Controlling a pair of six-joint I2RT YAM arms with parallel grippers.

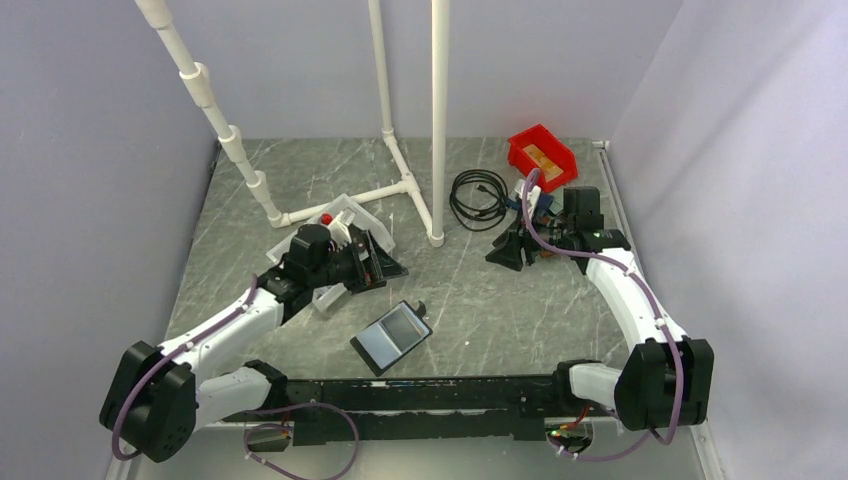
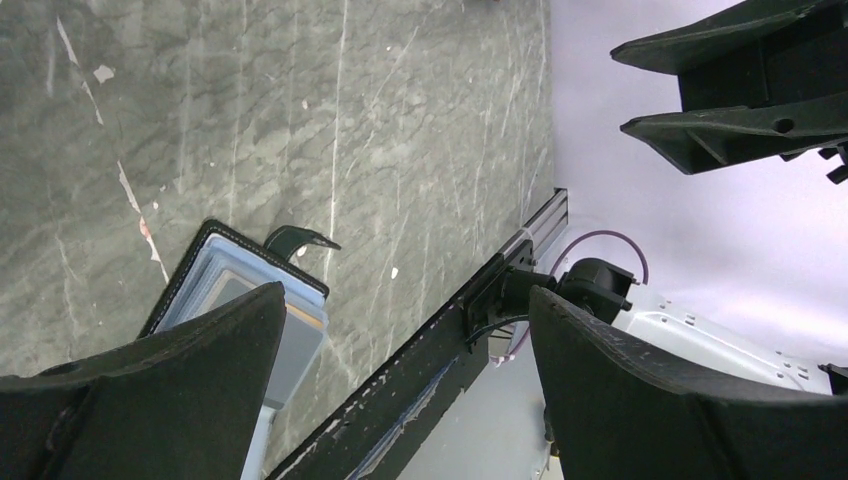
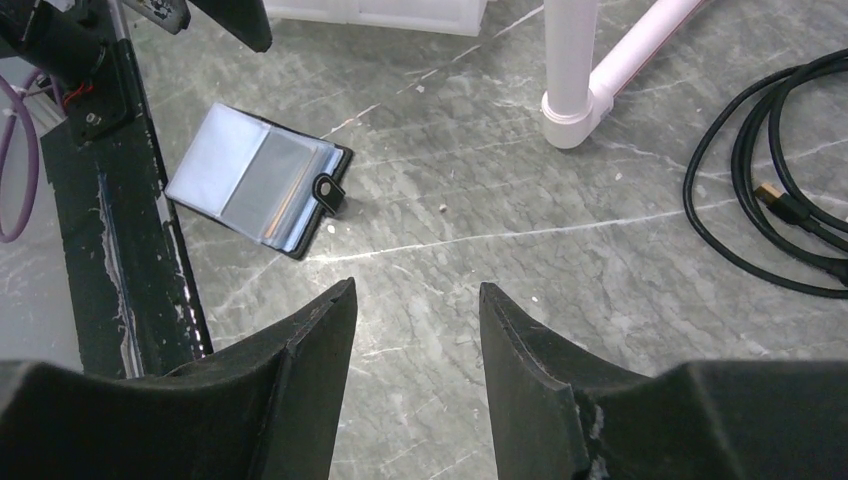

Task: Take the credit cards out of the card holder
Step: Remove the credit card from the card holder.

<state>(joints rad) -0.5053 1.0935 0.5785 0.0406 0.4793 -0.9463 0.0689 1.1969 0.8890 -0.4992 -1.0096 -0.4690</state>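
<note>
Top view: high, rearward, tilted down over whole scene. Wrist views: low, close, oblique. Shared throughout: card holder (image 1: 392, 337) (image 2: 240, 290) (image 3: 255, 190).

Left hand (image 2: 405, 305) — right hand (image 3: 417, 295) (both open).

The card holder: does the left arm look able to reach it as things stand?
Probably yes. The left tool is open and empty, the card holder lies open close by, and nothing stands between them.

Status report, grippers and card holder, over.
Left gripper open wide, right gripper open, both empty. Flat black folding card holder lies open, untouched. Black coiled cable sits well apart.
</note>
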